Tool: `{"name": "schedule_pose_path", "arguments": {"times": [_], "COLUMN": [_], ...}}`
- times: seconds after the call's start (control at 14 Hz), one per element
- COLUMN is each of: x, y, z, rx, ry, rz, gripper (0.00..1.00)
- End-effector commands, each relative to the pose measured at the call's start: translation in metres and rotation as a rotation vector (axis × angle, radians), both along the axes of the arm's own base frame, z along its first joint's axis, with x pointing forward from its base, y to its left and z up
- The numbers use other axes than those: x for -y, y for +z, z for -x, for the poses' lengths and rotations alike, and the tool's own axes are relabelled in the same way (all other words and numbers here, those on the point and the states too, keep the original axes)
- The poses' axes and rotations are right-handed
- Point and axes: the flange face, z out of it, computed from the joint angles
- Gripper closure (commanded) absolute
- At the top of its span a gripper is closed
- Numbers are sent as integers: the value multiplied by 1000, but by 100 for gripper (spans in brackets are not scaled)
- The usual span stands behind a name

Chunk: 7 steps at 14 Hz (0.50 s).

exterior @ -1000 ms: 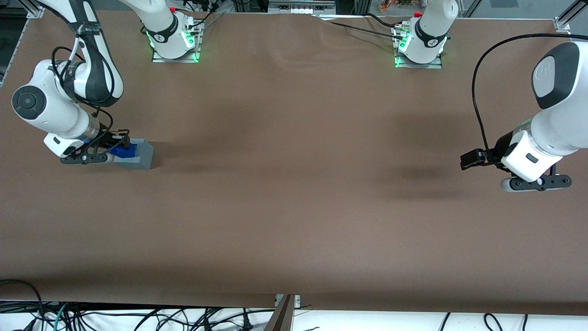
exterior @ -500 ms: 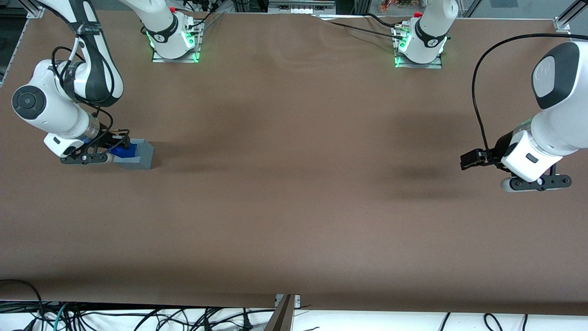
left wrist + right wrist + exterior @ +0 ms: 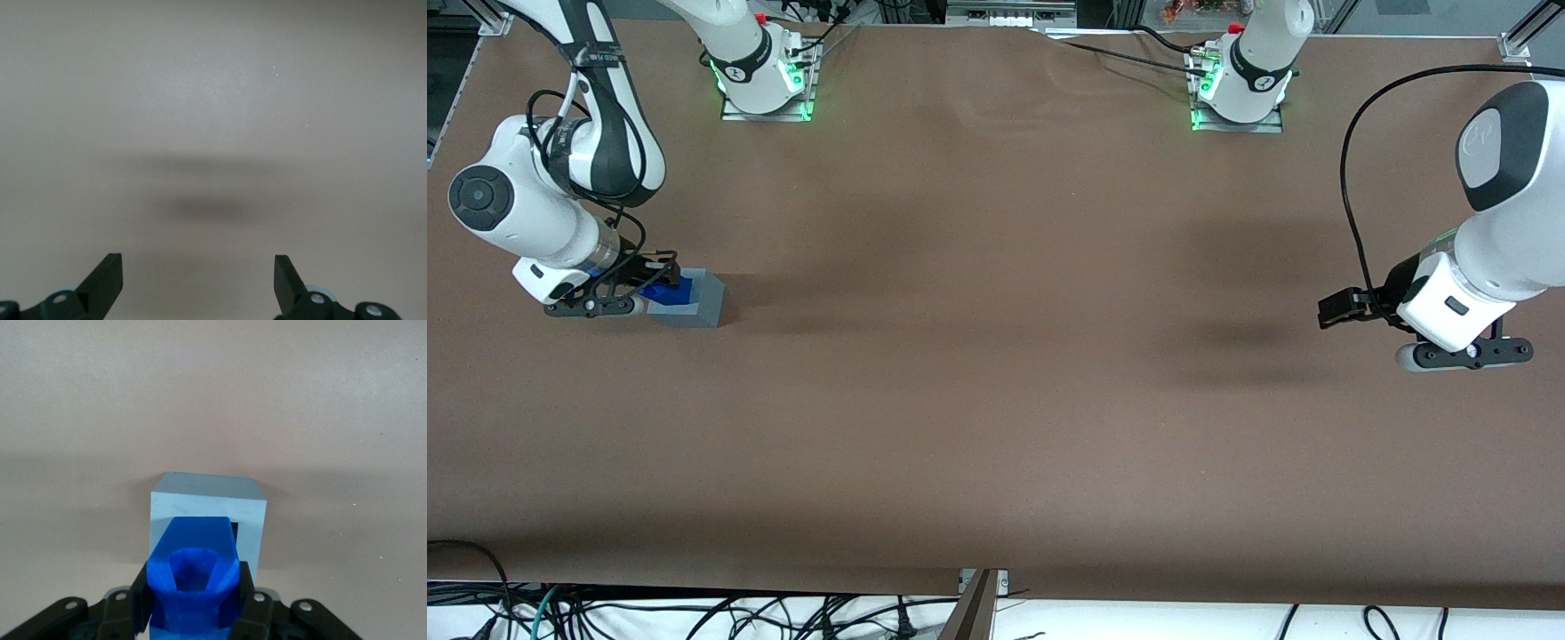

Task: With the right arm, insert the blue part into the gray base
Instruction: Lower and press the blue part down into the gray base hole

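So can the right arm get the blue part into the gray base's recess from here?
Probably yes. The gripper holds the blue part directly over the gray base, whose dark recess shows just past the part; nothing lies between them.

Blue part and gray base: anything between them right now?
Nothing. In the right wrist view, the gripper holds the blue part directly over the gray base's recess, with only the dark opening visible beside it.

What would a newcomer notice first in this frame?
The bright blue part, gripped in the right arm's hand directly over the gray base, with its lower end at the recess. In the front view this cluster sits toward the working arm's end of the brown table.
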Motion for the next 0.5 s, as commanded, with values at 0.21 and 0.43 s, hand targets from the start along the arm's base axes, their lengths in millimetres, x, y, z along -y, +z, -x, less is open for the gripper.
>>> {"name": "schedule_pose_path", "arguments": {"times": [0.21, 0.43], "x": [-2, -2], "y": [-11, -12], "z": [8, 9], "rx": [-12, -16], "ry": [-1, 1], "rz": [-17, -17], "gripper": [87, 87]}}
